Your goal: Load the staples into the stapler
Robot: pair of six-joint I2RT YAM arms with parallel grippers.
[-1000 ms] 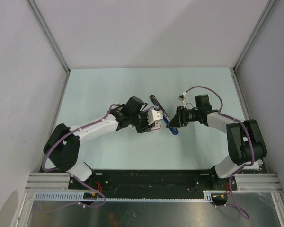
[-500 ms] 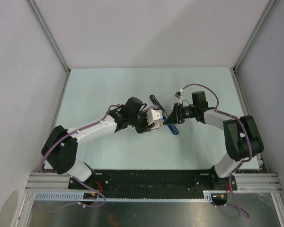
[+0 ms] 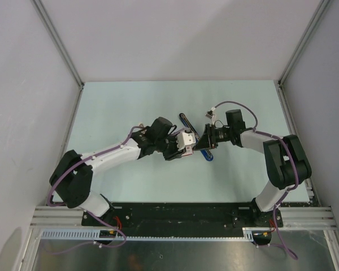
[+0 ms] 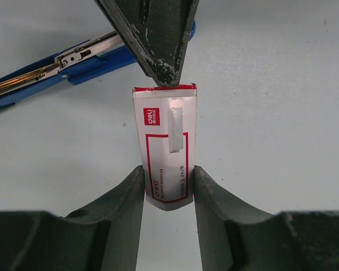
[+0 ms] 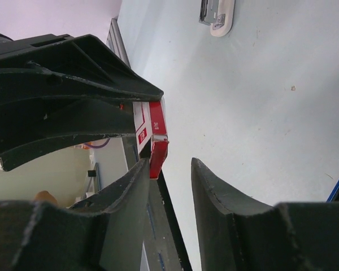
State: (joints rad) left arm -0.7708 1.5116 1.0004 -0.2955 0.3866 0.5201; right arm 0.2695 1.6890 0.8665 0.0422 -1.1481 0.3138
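My left gripper (image 4: 168,186) is shut on the staples box (image 4: 166,147), a small white box with red print, held by its near end above the table. No staples show. In the top view the box (image 3: 185,139) sits between the two grippers. My right gripper (image 5: 169,164) is open, and its fingers reach the box's far end, where a red flap (image 5: 158,155) hangs open beside one finger. One of its fingers (image 4: 152,34) shows in the left wrist view, touching the box's end. The blue stapler (image 4: 62,65) lies opened on the table behind; in the top view (image 3: 208,155) it lies under the right gripper (image 3: 199,144).
The stapler's black part (image 3: 185,120) points towards the back of the pale green table (image 3: 118,107). A small white and grey object (image 5: 217,11) lies on the table in the right wrist view. Grey walls enclose the table on three sides.
My right gripper has moved left to the box's end. My left gripper has risen slightly with the box still in it.
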